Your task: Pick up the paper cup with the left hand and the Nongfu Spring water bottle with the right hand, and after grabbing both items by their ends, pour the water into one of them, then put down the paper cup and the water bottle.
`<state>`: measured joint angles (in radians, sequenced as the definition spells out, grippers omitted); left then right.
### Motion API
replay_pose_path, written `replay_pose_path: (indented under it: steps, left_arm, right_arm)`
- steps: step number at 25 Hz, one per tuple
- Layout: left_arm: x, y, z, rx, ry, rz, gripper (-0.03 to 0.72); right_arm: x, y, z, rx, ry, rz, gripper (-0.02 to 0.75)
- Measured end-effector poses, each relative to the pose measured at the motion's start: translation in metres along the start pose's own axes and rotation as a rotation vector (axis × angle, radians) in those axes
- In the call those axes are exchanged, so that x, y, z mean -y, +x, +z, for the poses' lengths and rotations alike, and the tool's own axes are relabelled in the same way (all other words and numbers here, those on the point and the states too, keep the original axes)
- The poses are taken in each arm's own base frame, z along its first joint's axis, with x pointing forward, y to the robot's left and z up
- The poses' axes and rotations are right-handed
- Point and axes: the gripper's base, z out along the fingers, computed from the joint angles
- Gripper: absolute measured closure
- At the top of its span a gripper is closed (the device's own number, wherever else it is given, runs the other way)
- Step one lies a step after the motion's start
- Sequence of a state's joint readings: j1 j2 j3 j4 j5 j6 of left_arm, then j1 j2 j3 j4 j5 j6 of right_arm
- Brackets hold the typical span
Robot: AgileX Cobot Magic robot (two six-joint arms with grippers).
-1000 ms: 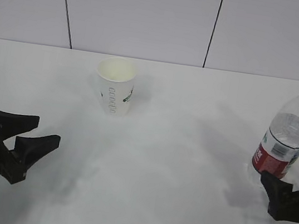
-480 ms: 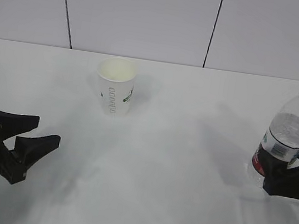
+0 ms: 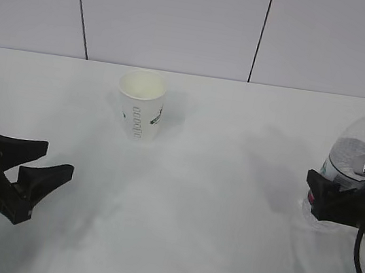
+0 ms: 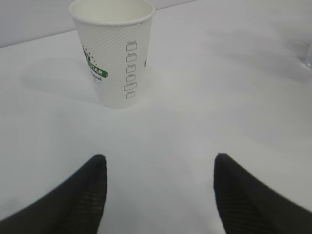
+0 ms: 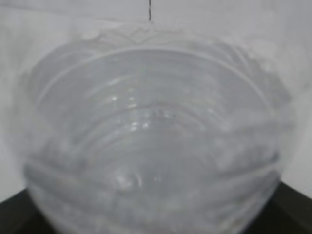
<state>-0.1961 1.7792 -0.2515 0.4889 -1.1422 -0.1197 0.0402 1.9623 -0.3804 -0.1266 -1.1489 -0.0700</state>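
Worktop [image 3: 214,203]: white, bare between the 2 task items, which stand well apart.

Right hand [image 3: 338,201]: the big change. Over the last second it has moved level from the near right edge and closed in on the Nongfu Spring water bottle [image 3: 359,152]. Its fingers now stand wide apart around the bottle's lower body, covering most of the red label. Whether they press the plastic cannot be told; the bottle stands upright on the worktop, capless, not lifted. Judgement: the right side is at the point of gripping; closing comes next.

Left hand [image 3: 36,170]: unchanged over the same second. Low at the near left, fingers spread and holding nothing, well apart from the paper cup [image 3: 140,105]. Judgement: the cup pick-up has not begun, so pouring is some way off.

Paper cup: upright toward the back, left of centre, mouth open, cream inside.

What each view adds:
- Exterior view: the only one giving both items and both arms at once, and the water [image 3: 351,158] level, roughly half up the bottle.
- Right wrist view: bottle [image 5: 151,141] fills the frame, ribbed and blurred, very close; dark finger edges in the bottom corners flank it. Confirms the bottle sits between the fingers, which the exterior view partly hides.
- Left wrist view: cup [image 4: 113,51] ahead and slightly left of the gap between the 2 fingertips [image 4: 92,168]; green print and a column of small squares are legible here only.
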Motion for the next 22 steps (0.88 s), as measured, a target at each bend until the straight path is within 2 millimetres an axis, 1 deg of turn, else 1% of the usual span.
replay_pose_path:
  steps: [3,8,12,17,22]
  left_arm:
    - [0.0,0.0,0.0,0.0,0.0,0.0,0.181]
    - [0.0,0.0,0.0,0.0,0.0,0.0,0.181]
    - [0.0,0.0,0.0,0.0,0.0,0.0,0.181]
    - [0.0,0.0,0.0,0.0,0.0,0.0,0.181]
    - [0.0,0.0,0.0,0.0,0.0,0.0,0.181]
  right_arm:
    - [0.0,0.001,0.004,-0.003,0.0,0.011,0.122]
    - [0.0,0.002,0.004,-0.006,-0.004,0.01,0.206]
    - [-0.001,0.002,0.004,-0.003,-0.012,0.008,0.243]
    - [-0.003,0.002,0.004,-0.003,-0.03,0.001,0.248]
    - [-0.005,0.002,-0.008,-0.021,-0.047,-0.006,0.251]
